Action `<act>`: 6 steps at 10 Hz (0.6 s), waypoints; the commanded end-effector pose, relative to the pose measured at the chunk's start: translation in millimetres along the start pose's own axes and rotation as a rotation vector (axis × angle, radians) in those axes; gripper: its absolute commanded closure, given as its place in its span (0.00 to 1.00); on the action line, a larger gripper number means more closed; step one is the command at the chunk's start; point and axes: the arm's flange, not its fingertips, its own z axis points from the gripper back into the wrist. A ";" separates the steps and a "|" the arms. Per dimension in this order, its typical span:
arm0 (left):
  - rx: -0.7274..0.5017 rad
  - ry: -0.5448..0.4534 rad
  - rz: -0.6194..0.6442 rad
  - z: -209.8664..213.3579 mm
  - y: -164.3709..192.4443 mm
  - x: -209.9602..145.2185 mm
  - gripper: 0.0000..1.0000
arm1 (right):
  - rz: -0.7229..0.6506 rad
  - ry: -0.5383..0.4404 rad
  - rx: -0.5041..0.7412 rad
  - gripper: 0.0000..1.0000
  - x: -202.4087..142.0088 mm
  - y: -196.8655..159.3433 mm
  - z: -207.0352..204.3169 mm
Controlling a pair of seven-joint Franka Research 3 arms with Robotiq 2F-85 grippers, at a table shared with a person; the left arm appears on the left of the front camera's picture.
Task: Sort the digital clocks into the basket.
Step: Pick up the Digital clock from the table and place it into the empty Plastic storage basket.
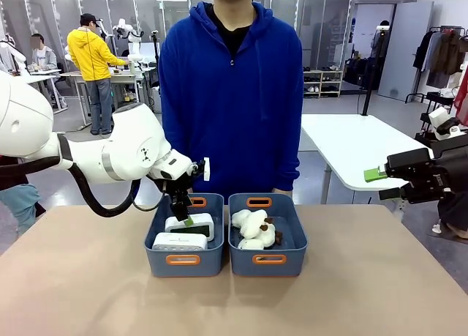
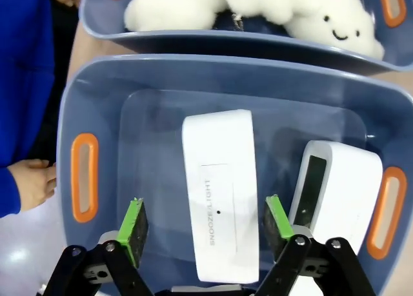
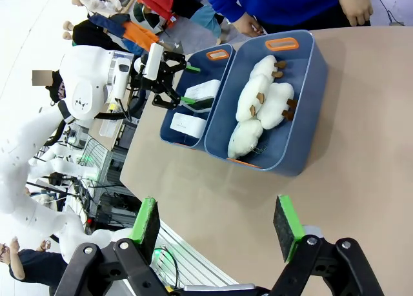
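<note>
Spread wide and empty, left pincer [image 2: 205,228] straddles one clock [image 2: 219,193] lying lengthwise between its pads; second clock [image 2: 335,186] leans alongside in the basket [image 2: 84,115].

Open right tool [image 3: 216,224] above table [image 3: 361,148], two bins beyond: clocks [image 3: 193,109], plush toys [image 3: 261,106].

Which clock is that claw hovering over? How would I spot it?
Find the two blue-grey bins side by side; take the basket without the plush toys. Two white clocks lie inside. The left gripper straddles the clock lying flat, printed SNOOZE/LIGHT; its neighbour shows a dark display.
</note>
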 end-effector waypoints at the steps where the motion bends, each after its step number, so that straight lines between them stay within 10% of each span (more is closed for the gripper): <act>1: 0.022 0.020 0.136 13.7 -10.2 -9.0 0.10 | 0.002 0.003 0.004 0.10 0.9 0.0 1.0; 6: 0.000 0.000 0.000 0.0 0.0 0.0 0.10 | 0.002 0.003 0.004 0.10 0.9 0.0 1.0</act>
